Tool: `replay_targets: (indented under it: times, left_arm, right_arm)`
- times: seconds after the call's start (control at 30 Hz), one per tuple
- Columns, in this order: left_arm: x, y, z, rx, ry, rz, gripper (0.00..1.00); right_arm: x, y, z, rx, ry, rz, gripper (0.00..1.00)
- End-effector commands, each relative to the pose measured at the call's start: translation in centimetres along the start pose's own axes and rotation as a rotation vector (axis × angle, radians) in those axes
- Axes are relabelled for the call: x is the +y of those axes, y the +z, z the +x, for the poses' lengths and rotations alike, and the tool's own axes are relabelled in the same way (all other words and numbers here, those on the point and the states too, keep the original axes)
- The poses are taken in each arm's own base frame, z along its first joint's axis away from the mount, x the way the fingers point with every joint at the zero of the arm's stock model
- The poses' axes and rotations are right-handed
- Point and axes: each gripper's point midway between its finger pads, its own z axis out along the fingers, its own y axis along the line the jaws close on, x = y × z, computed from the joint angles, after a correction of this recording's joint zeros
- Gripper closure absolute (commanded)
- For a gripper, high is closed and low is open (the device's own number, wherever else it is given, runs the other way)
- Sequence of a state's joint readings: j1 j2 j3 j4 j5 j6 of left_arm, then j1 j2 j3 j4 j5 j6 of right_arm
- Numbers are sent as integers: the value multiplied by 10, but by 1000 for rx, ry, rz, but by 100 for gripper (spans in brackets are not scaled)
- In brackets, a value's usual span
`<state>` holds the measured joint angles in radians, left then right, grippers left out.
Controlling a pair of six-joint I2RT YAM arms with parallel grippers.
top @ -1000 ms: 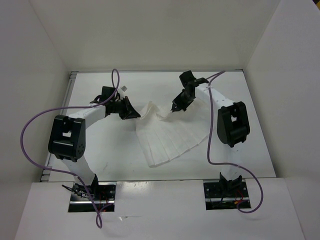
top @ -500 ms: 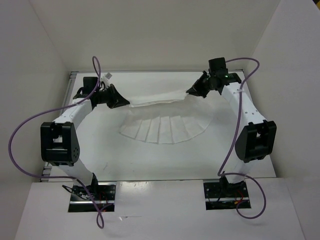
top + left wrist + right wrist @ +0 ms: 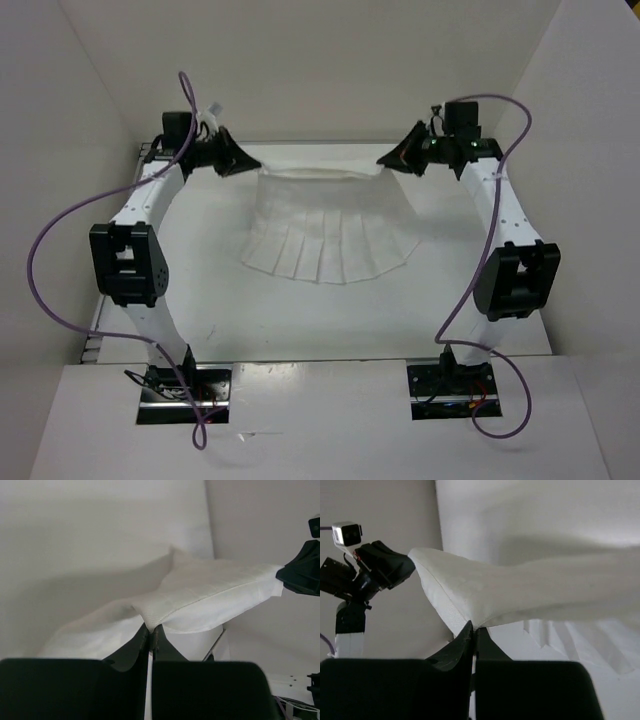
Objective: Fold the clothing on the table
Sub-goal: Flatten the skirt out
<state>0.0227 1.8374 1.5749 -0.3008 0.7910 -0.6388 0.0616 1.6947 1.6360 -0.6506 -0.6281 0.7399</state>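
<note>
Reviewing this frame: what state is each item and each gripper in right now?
clothing, unfolded, top edge lifted and stretched between the two grippers, pleated lower part fanned out below.
left gripper, shut on one top corner of the clothing.
right gripper, shut on the other top corner of the clothing.

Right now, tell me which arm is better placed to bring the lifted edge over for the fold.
Neither clearly: the left gripper and the right gripper are each shut on one top corner of the clothing, level near the far side of the table. I would move both together.
</note>
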Motion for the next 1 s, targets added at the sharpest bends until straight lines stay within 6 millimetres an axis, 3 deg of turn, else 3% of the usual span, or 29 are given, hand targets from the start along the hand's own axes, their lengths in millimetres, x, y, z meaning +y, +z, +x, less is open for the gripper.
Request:
replay_targets:
  times: [0.0,0.1,0.17,0.2,0.23,0.27,0.33,0.37,0.4,0.47,0.5,0.57,0.6,0.63,0.7,0.8,0.9,0.97]
  left_arm:
    - [-61,-32,-95,-200,169,78,100]
    - [-112,-55,-119,-255,278,153,100]
    - [-127,-64,-116,-252,298,178,100]
    - [-129,-67,-113,-256,304,181,100]
    - [-114,-60,-100,-222,258,171,100]
    - [-124,-70,-94,-240,275,184,100]
    - [-125,-80,-76,-250,280,180,100]
    - [-91,-66,-48,-188,185,142,100]
    - [-75,-64,-34,-179,145,106,100]
    - [-61,-67,2,-147,98,73,100]
    - [-25,-57,41,-82,3,20,100]
    - [-16,-57,92,0,-53,1,100]
    - [-3,-58,112,29,-98,-32,100]
    - [15,-60,154,109,-185,-76,100]
    - [28,-66,190,183,-259,-103,100]
    - [41,-80,243,306,-367,-138,100]
    - [44,-88,268,382,-422,-154,100]
    - [43,-93,273,399,-411,-157,100]
  right_arm:
    - [80,-61,-79,-258,-272,-158,100]
    - [108,-89,-95,-320,-365,-187,100]
    - [116,-99,-93,-333,-402,-190,100]
    - [112,-98,-90,-323,-403,-181,100]
    - [108,-97,-86,-316,-406,-172,100]
    - [101,-95,-81,-301,-392,-161,100]
    - [71,-81,-57,-231,-319,-139,100]
    - [58,-75,-45,-198,-286,-131,100]
    - [22,-62,-16,-125,-208,-88,100]
    - [-19,-50,18,-45,-89,-28,100]
    - [-67,-39,61,50,23,50,100]
    - [-115,-33,114,189,166,148,100]
    - [-154,-33,159,289,261,226,100]
    - [-161,-37,190,374,308,229,100]
    - [-187,-47,247,500,400,289,100]
    - [-200,-66,273,529,428,363,100]
    - [-201,-84,288,568,427,408,100]
    - [-200,-94,293,584,434,440,100]
